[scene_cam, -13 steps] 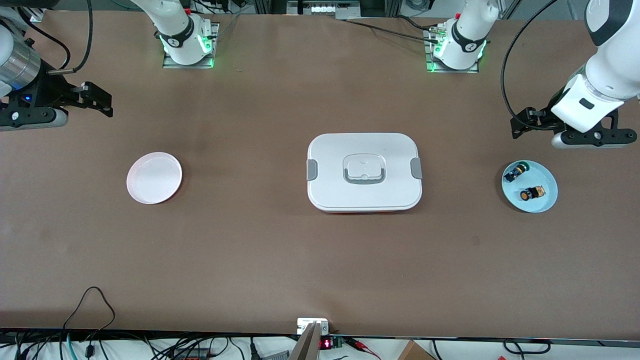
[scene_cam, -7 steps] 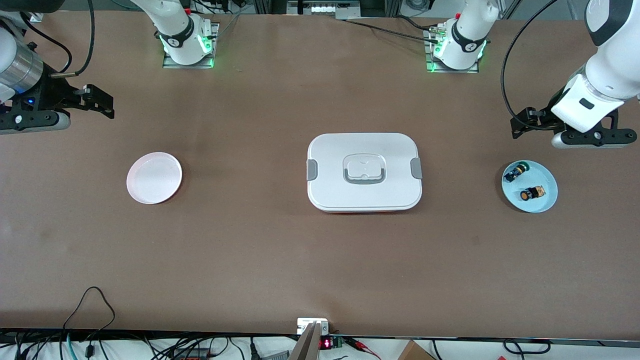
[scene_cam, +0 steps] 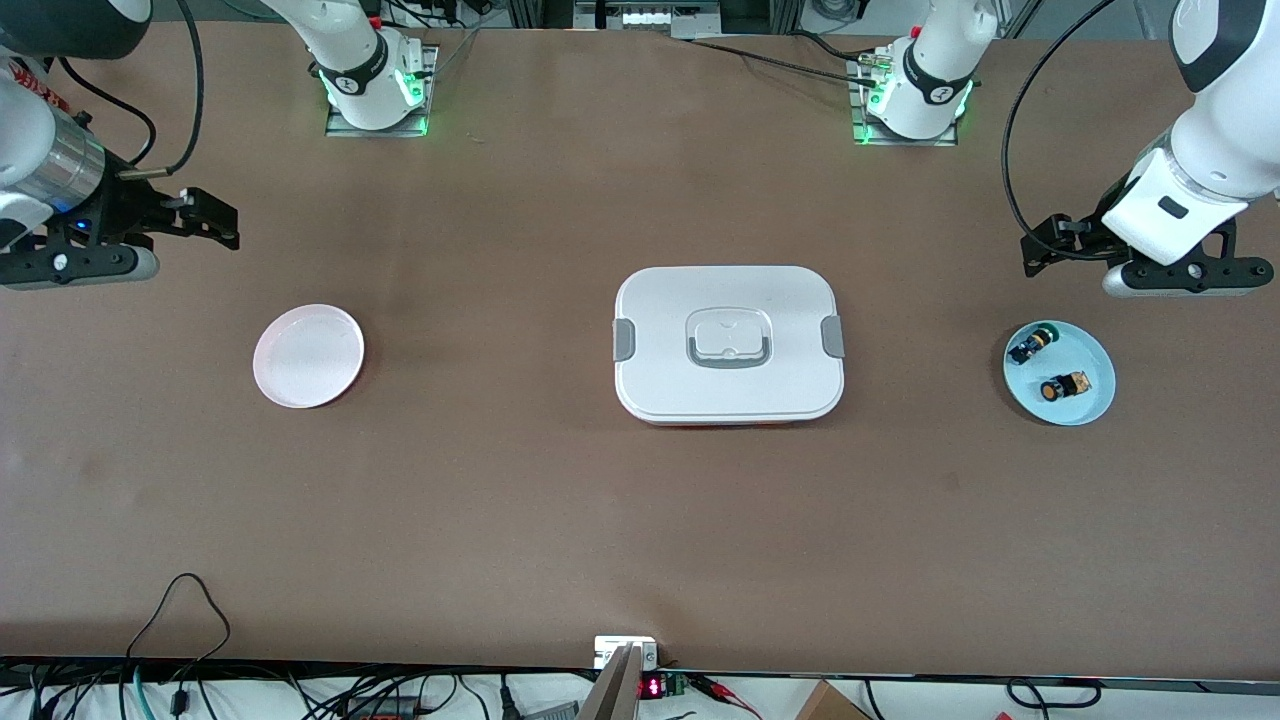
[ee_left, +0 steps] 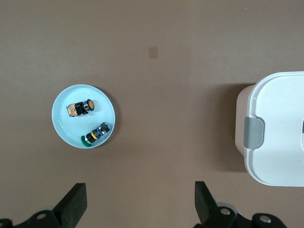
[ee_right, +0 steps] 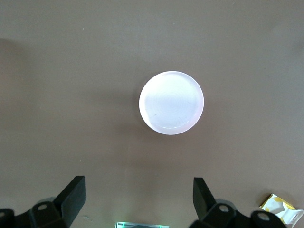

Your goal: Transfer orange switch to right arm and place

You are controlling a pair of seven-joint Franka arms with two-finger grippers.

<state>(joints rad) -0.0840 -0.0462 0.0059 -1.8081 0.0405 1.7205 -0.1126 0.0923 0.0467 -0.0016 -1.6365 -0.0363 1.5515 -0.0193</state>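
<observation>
the orange switch [scene_cam: 1064, 387] lies on its side in a pale blue dish [scene_cam: 1095, 400] at the left arm's end of the table, its orange cap pointing toward the white lidded box [scene_cam: 728, 343] at the table's middle. just beside it in the same dish, farther from the front camera, lies a second switch [scene_cam: 1029, 345] with a green cap. in the left wrist view the two switches [ee_left: 80, 108] and [ee_left: 96, 134] sit apart, neither touching the other.

the left gripper [scene_cam: 1040, 248] hangs in the air over bare table beside the blue dish, fingers spread wide and empty. the right gripper [scene_cam: 205, 213] hovers over bare table at the right arm's end, fingers also spread wide and holding nothing. a pink plate [scene_cam: 308, 355] rests on the table near it, nearer the front camera, and shows bare in the right wrist view [ee_right: 171, 102].
</observation>
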